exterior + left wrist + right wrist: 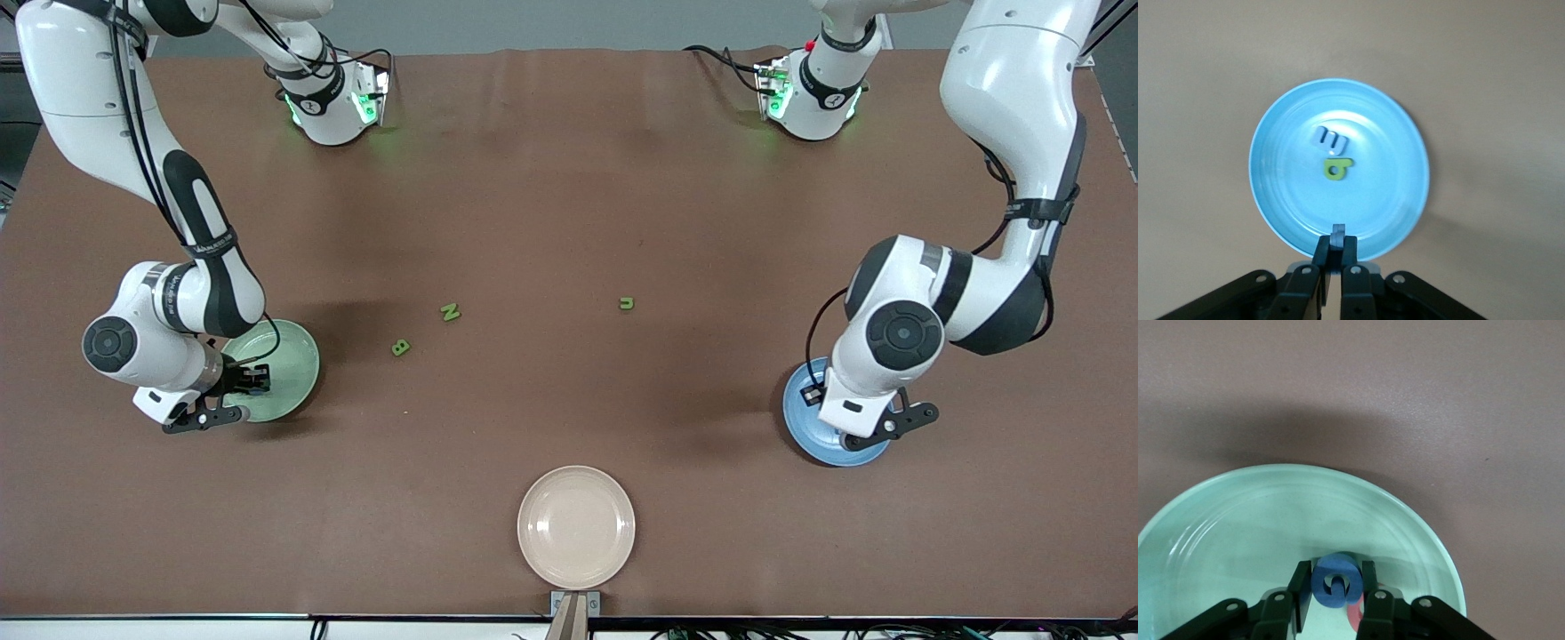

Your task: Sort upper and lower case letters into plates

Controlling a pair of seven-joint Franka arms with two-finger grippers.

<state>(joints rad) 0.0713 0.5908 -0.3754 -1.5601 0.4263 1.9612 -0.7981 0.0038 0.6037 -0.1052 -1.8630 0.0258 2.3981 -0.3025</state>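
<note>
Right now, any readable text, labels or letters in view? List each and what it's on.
"N": green toy letter on the brown table.
"B": green toy letter on the table, nearer the pale green plate.
"m": blue toy letter in the blue plate.
Printing on the right arm's strap: too small to read.

Lighting: even, bright, from overhead. Soft dark shadows spread on the brown desk (569, 196) under both arms and beside the pale green plate (298, 356). Green indicator glow at both bases. White glare patch on the blue plate (1338, 113). Wrist views: claw parts nearest the lens slightly soft.
</note>
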